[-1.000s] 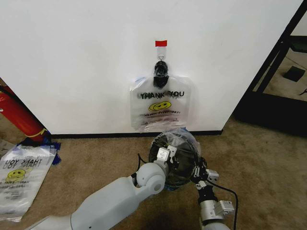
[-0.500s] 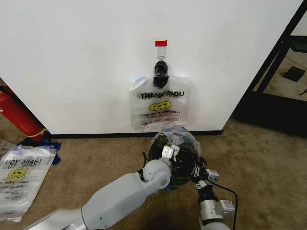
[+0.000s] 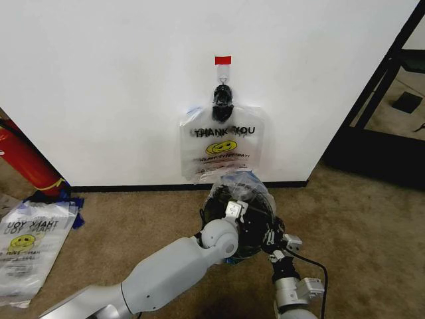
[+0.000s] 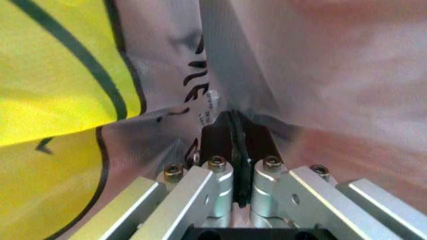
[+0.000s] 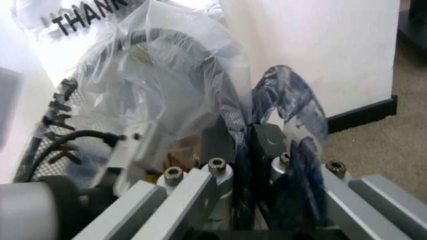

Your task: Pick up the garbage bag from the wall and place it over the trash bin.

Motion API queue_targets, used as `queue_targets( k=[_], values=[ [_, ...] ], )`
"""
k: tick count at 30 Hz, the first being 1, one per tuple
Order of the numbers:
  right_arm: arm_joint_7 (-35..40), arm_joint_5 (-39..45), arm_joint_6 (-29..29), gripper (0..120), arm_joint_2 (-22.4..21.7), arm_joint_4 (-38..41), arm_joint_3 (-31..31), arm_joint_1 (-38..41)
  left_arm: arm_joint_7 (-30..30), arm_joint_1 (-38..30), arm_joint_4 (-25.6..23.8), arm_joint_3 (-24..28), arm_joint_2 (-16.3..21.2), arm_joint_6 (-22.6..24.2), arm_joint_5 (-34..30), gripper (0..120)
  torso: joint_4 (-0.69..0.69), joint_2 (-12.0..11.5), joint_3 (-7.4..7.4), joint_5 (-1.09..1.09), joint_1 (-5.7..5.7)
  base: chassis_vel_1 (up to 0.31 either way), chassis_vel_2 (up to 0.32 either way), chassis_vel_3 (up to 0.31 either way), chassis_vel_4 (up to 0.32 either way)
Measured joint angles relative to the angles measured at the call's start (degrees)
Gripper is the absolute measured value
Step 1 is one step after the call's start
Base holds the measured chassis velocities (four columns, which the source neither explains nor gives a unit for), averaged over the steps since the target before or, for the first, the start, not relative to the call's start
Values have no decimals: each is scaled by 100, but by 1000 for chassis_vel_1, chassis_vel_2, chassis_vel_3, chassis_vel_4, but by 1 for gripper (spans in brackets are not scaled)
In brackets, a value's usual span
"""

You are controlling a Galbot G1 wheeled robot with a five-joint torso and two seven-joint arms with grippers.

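The garbage bag (image 3: pixel 244 185) is a thin see-through film draped over the far rim of the black trash bin (image 3: pixel 257 229), which stands at the foot of the white wall (image 3: pixel 99 86). My left gripper (image 3: pixel 232 211) reaches over the bin's mouth. In the left wrist view it (image 4: pixel 237 165) is shut on the film, with the yellow smiley print (image 4: pixel 53 65) close beside it. At the bin's near right rim is my right gripper (image 3: pixel 272 238). The right wrist view shows it (image 5: pixel 243 145) shut on the bag's bluish edge (image 5: pixel 288 100).
More bags of the same print (image 3: pixel 222 143) hang from a black clip (image 3: pixel 222 98) under a red tape strip (image 3: pixel 223 60). Another such bag (image 3: pixel 30 242) lies on the carpet at the left, by a red cylinder (image 3: pixel 23 159). A dark frame (image 3: pixel 378 100) stands at the right.
My left arm has stretched farther forward over the bin, carrying its gripper a little toward the wall with the film. The right gripper has stayed at the near rim.
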Motion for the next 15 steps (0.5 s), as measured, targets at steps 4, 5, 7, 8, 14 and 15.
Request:
queue_targets(
  k=[4,5,7,8,14,15],
  values=[
    [28,55,-11,1,-8,-25,62,41,-3,51,-290,-2,180,0,13,0,0,0,0,0,0,0,0,0,0],
    [35,78,-19,1,-12,-32,73,56,-3,62,-370,0,234,4,14,0,0,0,-1,0,0,0,0,0,0],
    [48,122,-34,1,-30,-46,84,80,0,77,-548,4,369,28,41,0,1,0,-1,0,0,0,0,0,0],
    [48,124,-36,1,-33,-48,84,82,0,77,-567,4,388,34,52,0,1,0,-1,0,0,0,0,0,0],
    [48,118,-39,1,-2,-61,35,95,-173,1,-523,-17,327,84,63,0,0,0,-1,-1,0,0,0,0,0],
    [47,115,-39,1,5,-61,30,93,-190,-10,-472,-18,289,66,63,0,0,0,0,-1,0,0,0,0,0]
  ],
)
